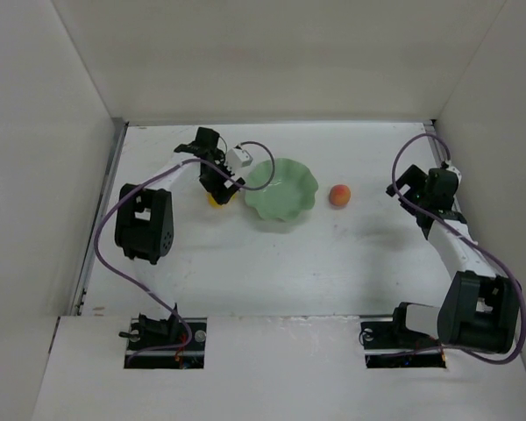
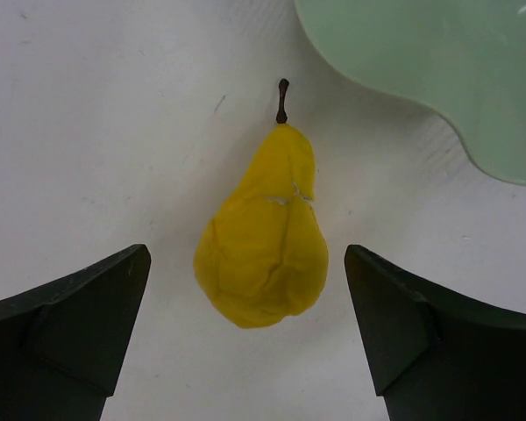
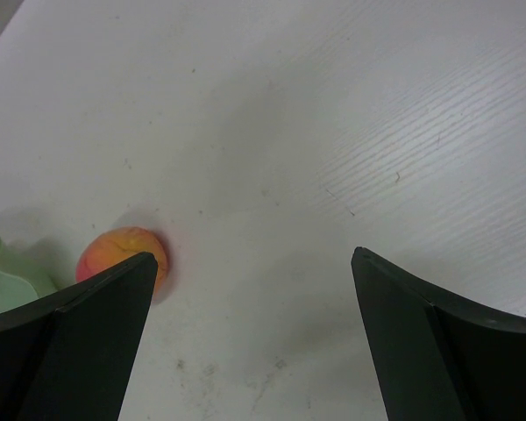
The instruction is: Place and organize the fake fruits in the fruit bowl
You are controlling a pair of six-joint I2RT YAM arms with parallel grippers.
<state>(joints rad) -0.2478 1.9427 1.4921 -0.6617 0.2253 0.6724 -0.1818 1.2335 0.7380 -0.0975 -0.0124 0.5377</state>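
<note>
The yellow pear (image 2: 265,250) lies on the white table with its dark stem pointing away; only a sliver shows in the top view (image 1: 214,201). My left gripper (image 2: 245,303) is open right above it, one finger on each side, not touching. The mint-green bowl (image 1: 283,187) sits just right of the pear; its wavy rim shows in the left wrist view (image 2: 438,70). The orange-red peach (image 1: 339,195) lies right of the bowl, also in the right wrist view (image 3: 114,250). My right gripper (image 3: 250,298) is open and empty, right of the peach.
White walls enclose the table on the left, back and right. The left arm's elbow (image 1: 145,224) stands left of the pear. The right arm (image 1: 460,254) runs along the right side. Bare table lies in front of the bowl.
</note>
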